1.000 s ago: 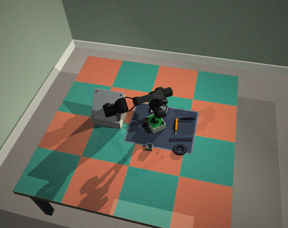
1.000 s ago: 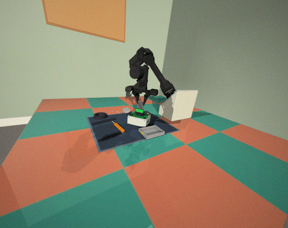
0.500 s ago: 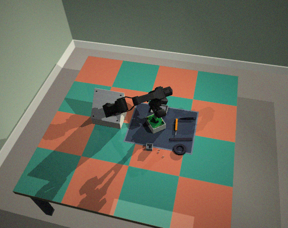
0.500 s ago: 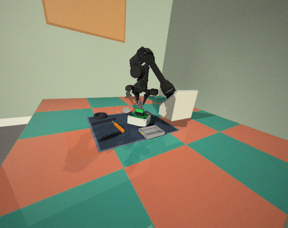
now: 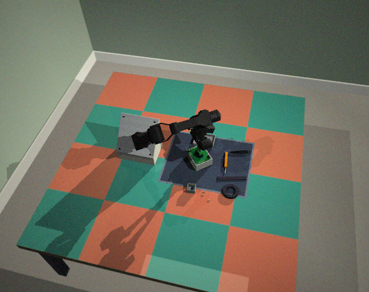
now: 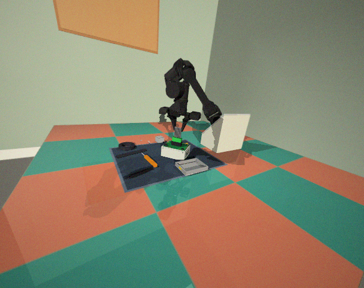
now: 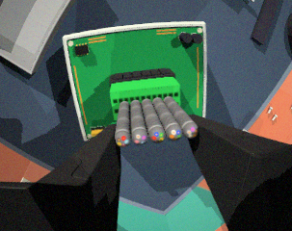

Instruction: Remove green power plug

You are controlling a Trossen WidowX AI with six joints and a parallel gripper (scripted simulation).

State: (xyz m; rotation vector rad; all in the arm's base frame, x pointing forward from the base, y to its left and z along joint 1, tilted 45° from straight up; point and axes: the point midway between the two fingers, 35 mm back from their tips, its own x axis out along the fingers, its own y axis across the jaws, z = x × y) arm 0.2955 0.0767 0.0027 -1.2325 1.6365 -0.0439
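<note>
Spreading wide across the room, the tabletop (image 5: 190, 248) (image 6: 253, 198) is checked in coral and teal, with a dark leg (image 5: 55, 264) showing at the lower left of the top view. Pale green walls (image 5: 30, 38) (image 6: 98, 80) rise behind it, and white skirting (image 5: 209, 69) (image 6: 14, 153) runs along the floor. An orange panel (image 6: 113, 24) hangs at the upper left of the exterior view.

Long shadows fall toward the lower left of the top view. Near the middle, a dark blue mat (image 5: 178, 171) (image 6: 166, 178) (image 7: 20, 106) carries the circuit board (image 5: 205, 158) (image 6: 185, 145) (image 7: 92, 67) in its white housing. The green power plug (image 6: 176, 140) (image 7: 146, 89) sits at the black socket (image 6: 176, 143) (image 7: 143, 75), its grey cables (image 6: 178, 132) (image 7: 156, 122) reaching up toward the arm. The end effector (image 5: 198, 149) (image 6: 178, 131) (image 7: 152, 127) is open above the plug, its fingers either side of the cables.

The grey tray (image 5: 213, 141) (image 6: 191, 169) (image 7: 49, 40) lies near the board, at the upper left of the wrist view. An orange-handled screwdriver (image 5: 225, 159) (image 6: 150, 161) rests on the mat, and a black ring (image 5: 223, 191) (image 6: 127, 149) lies at its edge, lower right in the top view.
</note>
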